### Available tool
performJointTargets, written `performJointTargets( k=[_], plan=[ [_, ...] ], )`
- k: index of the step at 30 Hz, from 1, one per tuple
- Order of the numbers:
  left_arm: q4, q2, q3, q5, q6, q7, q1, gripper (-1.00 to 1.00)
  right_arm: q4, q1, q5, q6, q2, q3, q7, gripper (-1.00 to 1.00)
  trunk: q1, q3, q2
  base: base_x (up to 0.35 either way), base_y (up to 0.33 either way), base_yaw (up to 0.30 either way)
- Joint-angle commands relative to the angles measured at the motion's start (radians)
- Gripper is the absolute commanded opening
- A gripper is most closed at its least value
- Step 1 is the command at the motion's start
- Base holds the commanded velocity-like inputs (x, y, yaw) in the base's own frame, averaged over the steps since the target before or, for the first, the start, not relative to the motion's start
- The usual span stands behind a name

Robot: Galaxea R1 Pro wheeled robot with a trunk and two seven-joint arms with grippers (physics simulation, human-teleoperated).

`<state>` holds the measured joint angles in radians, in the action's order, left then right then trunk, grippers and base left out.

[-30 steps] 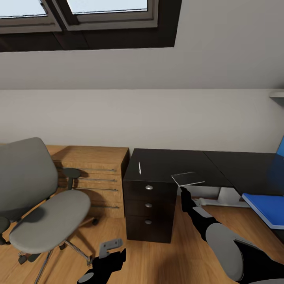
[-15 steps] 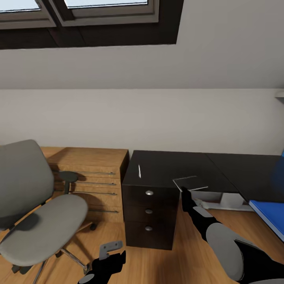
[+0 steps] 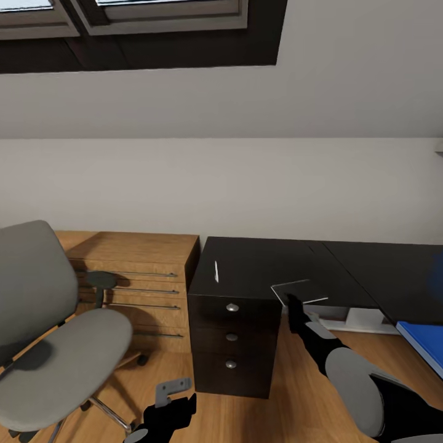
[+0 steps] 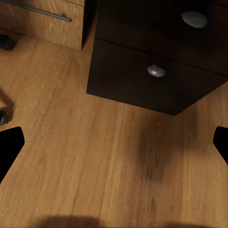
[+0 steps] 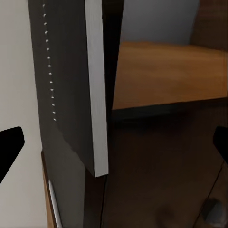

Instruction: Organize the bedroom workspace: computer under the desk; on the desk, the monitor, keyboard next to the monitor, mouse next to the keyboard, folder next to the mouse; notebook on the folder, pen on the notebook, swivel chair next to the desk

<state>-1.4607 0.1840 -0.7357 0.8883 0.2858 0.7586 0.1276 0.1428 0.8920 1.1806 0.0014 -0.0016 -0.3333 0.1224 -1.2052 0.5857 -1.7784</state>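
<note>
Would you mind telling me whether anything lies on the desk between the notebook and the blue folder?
Nothing visible does: the black desk top between the notebook and the folder is bare. The pen lies on the notebook's other side, above the drawers.

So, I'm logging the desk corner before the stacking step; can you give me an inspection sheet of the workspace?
Surface: desk, glossy black top, drawer unit below.
Job's things: pen lies on the desk; notebook at the desk's front edge, resting or lifted I cannot tell; folder on the desk; swivel chair stands off the desk, seat bare.
Clutter: nothing seen.
Grippers: left gripper open, low over the floor; right gripper open, fingers either side of the notebook.
Cables: nothing seen.
Surroundings: wooden dresser beside the desk, skylight above.
</note>
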Motion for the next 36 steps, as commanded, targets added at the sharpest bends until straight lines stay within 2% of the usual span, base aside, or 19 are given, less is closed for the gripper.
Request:
performJointTargets(
  k=[1, 8, 29, 30, 36],
  plan=[
    [-0.001, 0.0, -0.002, 0.004, 0.003, 0.007, 0.001, 1.0, 0.0, 0.001, 0.011, 0.0, -0.005, 0.001, -0.003, 1.0, 0.0, 0.001, -0.001, 0.002, -0.001, 0.0],
    [-0.001, 0.0, -0.002, 0.003, 0.003, 0.007, 0.001, 1.0, 0.001, 0.001, 0.01, 0.0, -0.013, 0.0, -0.004, 1.0, 0.0, 0.001, -0.001, 0.0, 0.0, 0.0],
    [0.006, -0.001, -0.002, 0.007, 0.004, 0.007, 0.001, 1.0, 0.0, 0.001, 0.007, 0.001, -0.012, 0.007, -0.004, 1.0, 0.0, 0.001, -0.001, 0.049, 0.03, 0.0],
    [0.006, -0.001, -0.002, 0.007, 0.004, 0.007, 0.001, 1.0, 0.0, 0.001, 0.006, 0.001, -0.012, 0.007, -0.004, -1.0, 0.0, 0.001, -0.001, 0.003, 0.003, 0.0],
    [0.006, -0.001, -0.002, 0.008, 0.004, 0.007, 0.002, 1.0, 0.0, 0.001, 0.006, 0.003, -0.012, 0.007, -0.004, -1.0, 0.0, 0.001, -0.001, 0.001, 0.001, 0.0]
  ],
)
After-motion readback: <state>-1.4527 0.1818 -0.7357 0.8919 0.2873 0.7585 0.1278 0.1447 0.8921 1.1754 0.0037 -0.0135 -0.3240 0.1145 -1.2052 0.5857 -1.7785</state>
